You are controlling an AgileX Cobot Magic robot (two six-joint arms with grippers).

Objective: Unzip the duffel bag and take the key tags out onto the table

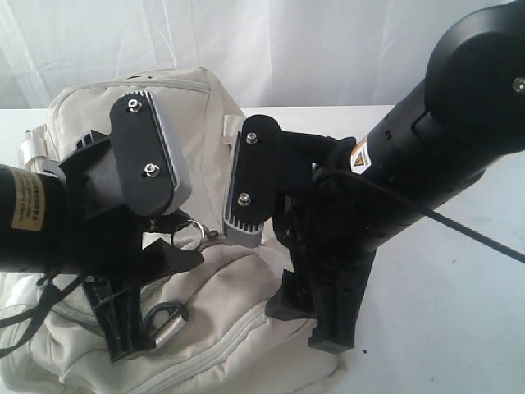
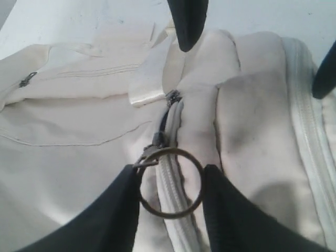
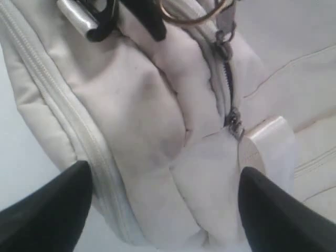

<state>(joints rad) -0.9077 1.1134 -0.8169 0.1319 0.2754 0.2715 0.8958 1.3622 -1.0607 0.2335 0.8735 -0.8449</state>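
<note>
The cream-white duffel bag [image 1: 205,107] lies on the white table [image 1: 426,312]. Its top zip [image 2: 170,194] is parted for a short stretch, showing a dark slit [image 2: 161,126] between two sliders. My left gripper [image 2: 170,176] is shut on the slider's metal ring pull [image 2: 181,212], one finger touching each side; in the exterior view the ring [image 1: 190,227] sits at that gripper [image 1: 184,244]. My right gripper [image 3: 165,178] hangs open over the bag's end, fingers wide apart, nothing between them; it also shows in the exterior view [image 1: 310,320]. The key tags are hidden.
A shiny white strap handle [image 3: 262,142] lies beside the second slider [image 3: 234,125]. A black D-ring with a silver bar [image 1: 166,320] sits on the bag near the left gripper. A long side zip [image 3: 58,121] runs along the bag's edge. A curtain [image 1: 271,41] hangs behind.
</note>
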